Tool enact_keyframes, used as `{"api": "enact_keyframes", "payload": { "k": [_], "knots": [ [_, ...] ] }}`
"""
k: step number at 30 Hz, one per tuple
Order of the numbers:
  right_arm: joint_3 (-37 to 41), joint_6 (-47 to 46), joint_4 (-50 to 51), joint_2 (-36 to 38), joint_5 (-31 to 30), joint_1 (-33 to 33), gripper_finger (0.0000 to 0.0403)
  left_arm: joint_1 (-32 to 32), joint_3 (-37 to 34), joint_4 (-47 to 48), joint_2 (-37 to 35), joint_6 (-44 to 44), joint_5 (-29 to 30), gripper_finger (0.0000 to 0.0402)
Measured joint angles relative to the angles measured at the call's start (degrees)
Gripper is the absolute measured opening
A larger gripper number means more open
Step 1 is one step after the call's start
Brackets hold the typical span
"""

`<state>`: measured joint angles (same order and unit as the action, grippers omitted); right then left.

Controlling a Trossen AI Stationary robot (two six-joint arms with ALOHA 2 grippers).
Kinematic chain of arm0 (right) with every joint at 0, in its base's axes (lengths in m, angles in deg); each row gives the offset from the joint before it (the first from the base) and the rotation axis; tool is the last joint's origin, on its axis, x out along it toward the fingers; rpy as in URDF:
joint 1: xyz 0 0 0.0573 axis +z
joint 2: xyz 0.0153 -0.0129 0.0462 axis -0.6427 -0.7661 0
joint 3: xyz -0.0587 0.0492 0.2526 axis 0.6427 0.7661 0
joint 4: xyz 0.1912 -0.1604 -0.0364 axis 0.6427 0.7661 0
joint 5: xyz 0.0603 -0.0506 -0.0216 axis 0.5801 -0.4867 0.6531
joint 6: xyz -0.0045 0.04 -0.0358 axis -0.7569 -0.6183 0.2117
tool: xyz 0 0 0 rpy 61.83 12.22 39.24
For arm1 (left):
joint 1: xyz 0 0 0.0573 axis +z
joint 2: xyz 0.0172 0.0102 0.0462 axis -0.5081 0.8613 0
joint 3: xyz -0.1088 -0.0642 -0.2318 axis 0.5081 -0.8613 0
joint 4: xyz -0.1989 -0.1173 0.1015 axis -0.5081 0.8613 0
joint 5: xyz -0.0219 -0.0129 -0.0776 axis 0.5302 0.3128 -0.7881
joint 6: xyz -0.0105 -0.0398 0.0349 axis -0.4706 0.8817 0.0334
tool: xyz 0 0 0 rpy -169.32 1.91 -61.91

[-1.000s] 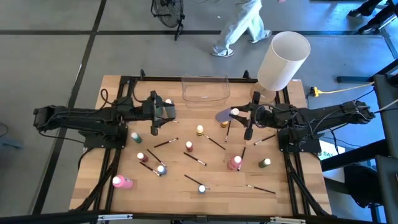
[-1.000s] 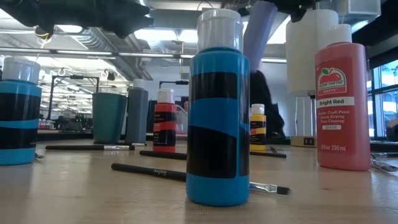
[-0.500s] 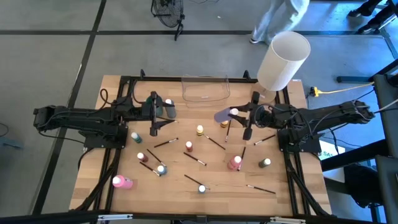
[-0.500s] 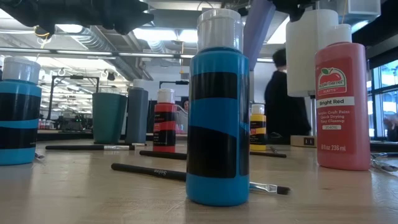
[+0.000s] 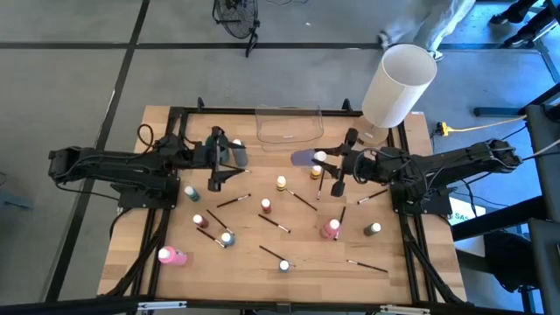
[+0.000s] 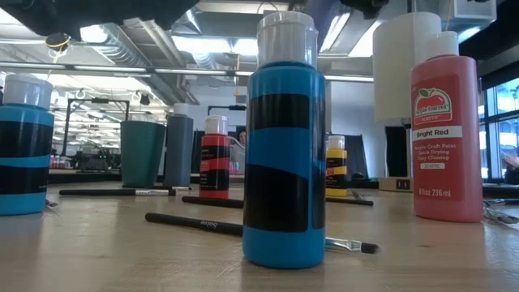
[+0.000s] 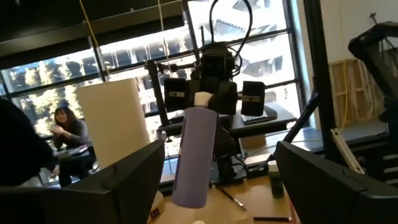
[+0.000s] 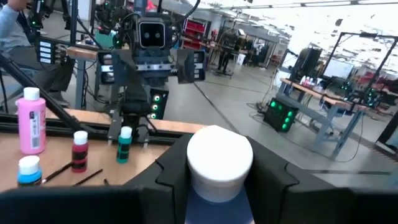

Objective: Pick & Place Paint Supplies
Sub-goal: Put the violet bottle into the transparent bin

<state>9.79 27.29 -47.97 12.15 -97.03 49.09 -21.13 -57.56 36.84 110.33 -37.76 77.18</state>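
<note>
right pincer point(image 5: 325, 163): grasping lilac bottle point(image 5: 304, 157), lifted over bench point(image 5: 166, 280) | left pincer point(image 5: 225, 156): released, holding nothing

High view: straight down from overhead, whole counter point(image 5: 175, 280) and both arms in shot.
Low view: counter height, level, a blue bottle point(image 6: 284, 154) right up close, room behind.
Left wrist view: looks across at the opposite arm holding a lilac bottle point(image 7: 194, 155).
Right wrist view: faces back; lilac bottle's white cap point(image 8: 219, 158) fills the foreground.
</note>
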Motion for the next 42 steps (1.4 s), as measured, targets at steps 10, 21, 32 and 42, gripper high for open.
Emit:
{"api": "enact_keyframes", "payload": {
  "k": [10, 21, 32, 42],
  "knots": [
    [-4.1, -1.1, 0.0, -4.1, 4.5, -1.0, 0.0117, 0.0, 13.8, 9.2, 13.7, -4.0, 1.0, 0.0303],
    [-6.4, -0.7, -0.1, -7.8, 4.5, -1.3, 0.0117, 0.0, 20.3, 15.3, 21.1, -7.7, -1.8, 0.0304],
    [-6.5, -0.7, -0.7, -8.4, 4.5, -1.6, 0.0117, 0.0, 21.8, 8.7, 25.9, -5.3, 1.2, 0.0304],
    [-6.5, -0.6, -3.3, -9.5, 7.7, -3.6, 0.0117, 0.0, 21.8, 8.4, 26.2, -1.3, 1.5, 0.0304]
  ]
}}
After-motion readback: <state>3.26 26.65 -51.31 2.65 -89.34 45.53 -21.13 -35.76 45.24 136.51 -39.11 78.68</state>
